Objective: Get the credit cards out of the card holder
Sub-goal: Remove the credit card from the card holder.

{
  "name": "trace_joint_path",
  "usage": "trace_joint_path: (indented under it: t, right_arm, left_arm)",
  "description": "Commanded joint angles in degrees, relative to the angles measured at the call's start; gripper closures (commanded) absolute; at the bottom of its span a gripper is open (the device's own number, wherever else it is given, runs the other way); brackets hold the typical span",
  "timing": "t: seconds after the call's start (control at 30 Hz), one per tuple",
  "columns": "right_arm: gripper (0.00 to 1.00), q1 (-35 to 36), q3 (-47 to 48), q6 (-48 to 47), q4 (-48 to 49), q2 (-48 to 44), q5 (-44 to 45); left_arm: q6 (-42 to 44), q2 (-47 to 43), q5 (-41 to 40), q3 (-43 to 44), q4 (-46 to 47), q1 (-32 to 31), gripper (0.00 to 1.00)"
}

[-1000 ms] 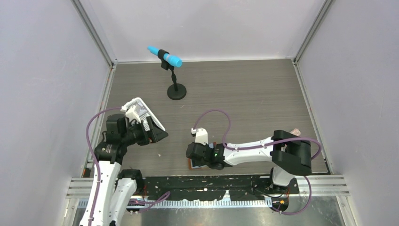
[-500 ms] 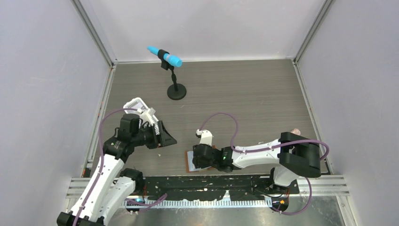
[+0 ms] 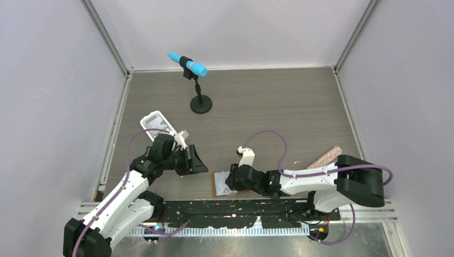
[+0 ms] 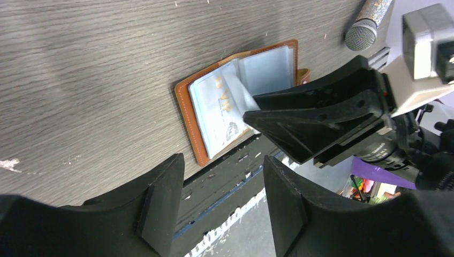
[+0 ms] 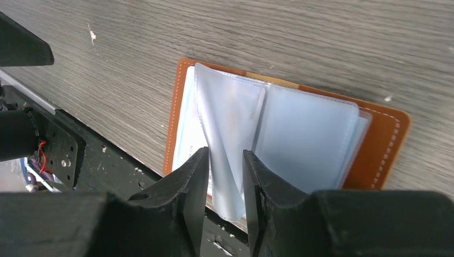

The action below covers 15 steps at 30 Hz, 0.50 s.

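Now I am turning a pocket leaf (image 5: pixel 230 115) of the card holder (image 5: pixel 384 152) with the right gripper (image 5: pixel 225 163), to bare the credit cards (image 4: pixel 214 115) for the spread left gripper (image 4: pixel 222 174).

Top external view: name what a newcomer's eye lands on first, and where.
A tan-brown leather card holder lies open at the table's near edge, one pale blue plastic sleeve standing up between the fingers of the right gripper. Just left of it hovers the open left gripper; at the far middle stands a bright blue microphone on a black stand.
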Motion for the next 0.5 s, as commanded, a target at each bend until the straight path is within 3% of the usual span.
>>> trace_joint_path:
  t: [0.0,0.47]
  right_arm:
    - [0.62,-0.04,-2.25,2.87,0.61,-4.08,4.89]
    - [0.56,0.01,-3.19,8.46,-16.31,-12.57,10.56]
  left_arm:
    - [-2.52,0.74,-2.06,-1.02,6.06,-2.14,0.42]
    - [-3.43,3.32,-2.49,-2.98,10.29,-4.37,0.48]
